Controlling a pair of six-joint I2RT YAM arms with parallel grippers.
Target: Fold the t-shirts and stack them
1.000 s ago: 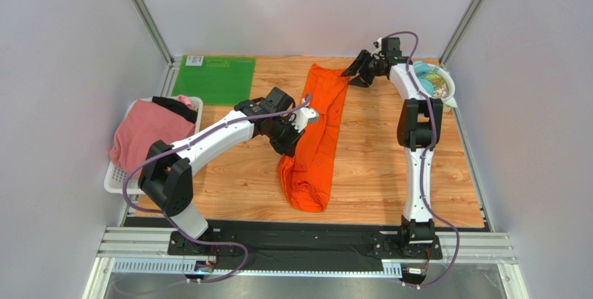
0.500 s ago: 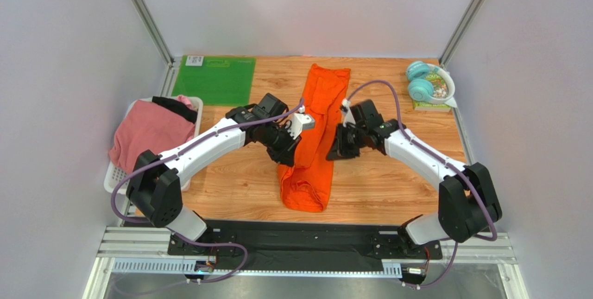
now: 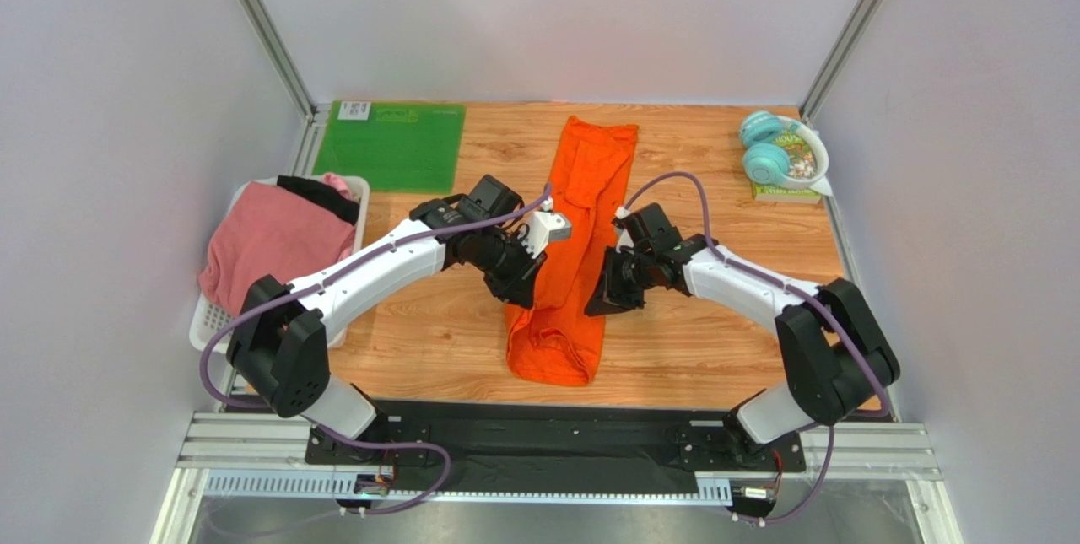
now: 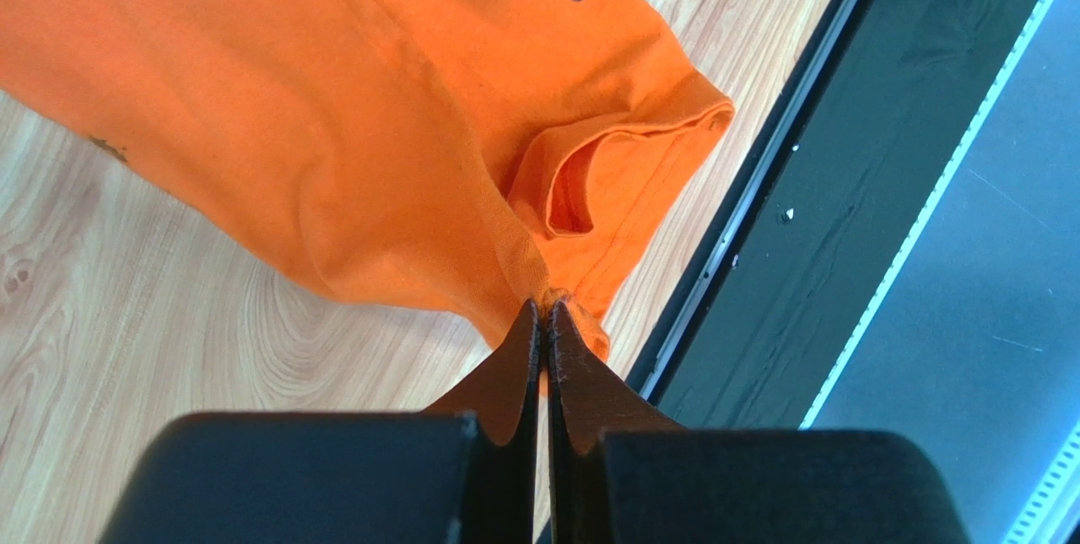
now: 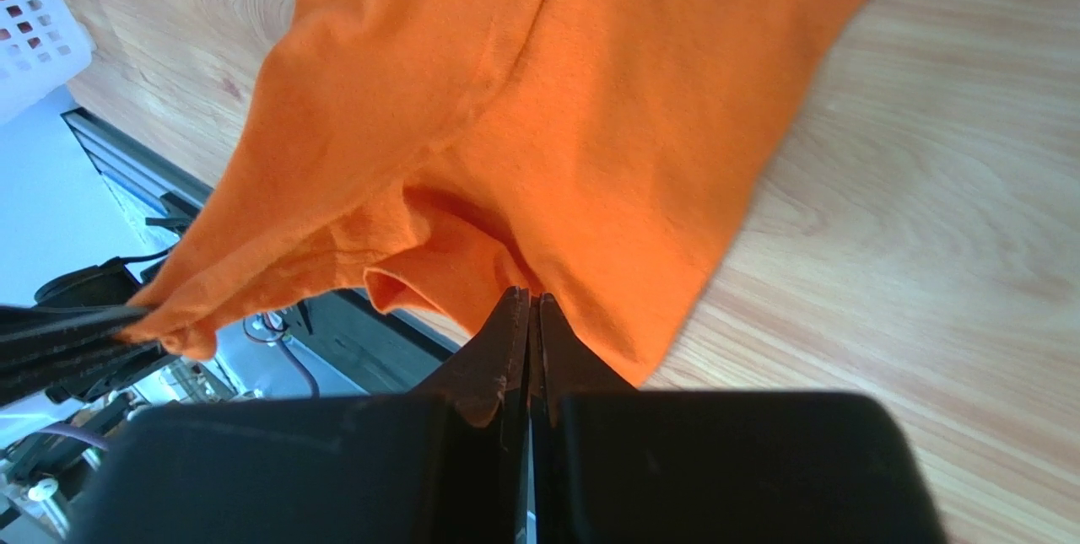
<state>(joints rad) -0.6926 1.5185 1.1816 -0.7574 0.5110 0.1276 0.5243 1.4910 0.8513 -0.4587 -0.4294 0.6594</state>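
The orange t-shirt (image 3: pixel 577 234) lies as a long narrow strip down the middle of the table, and only my left gripper holds it near its front end. My left gripper (image 3: pixel 524 281) is shut on its left edge; the left wrist view shows the cloth (image 4: pixel 380 127) bunched at the closed tips (image 4: pixel 546 306). My right gripper (image 3: pixel 601 301) is shut and empty just above the cloth near its right edge. The pink t-shirt (image 3: pixel 264 241) and the black t-shirt (image 3: pixel 320 197) lie in a white basket (image 3: pixel 211 324) at the left.
A green mat (image 3: pixel 391 146) lies at the back left. Teal headphones (image 3: pixel 768 149) on a small dish sit at the back right. The table's black front rail (image 4: pixel 811 228) runs close below the shirt's near end.
The right arm swung from the shirt's far end down to the shirt's right edge and closed just above it. The left gripper stayed shut on the left edge, shifting slightly.
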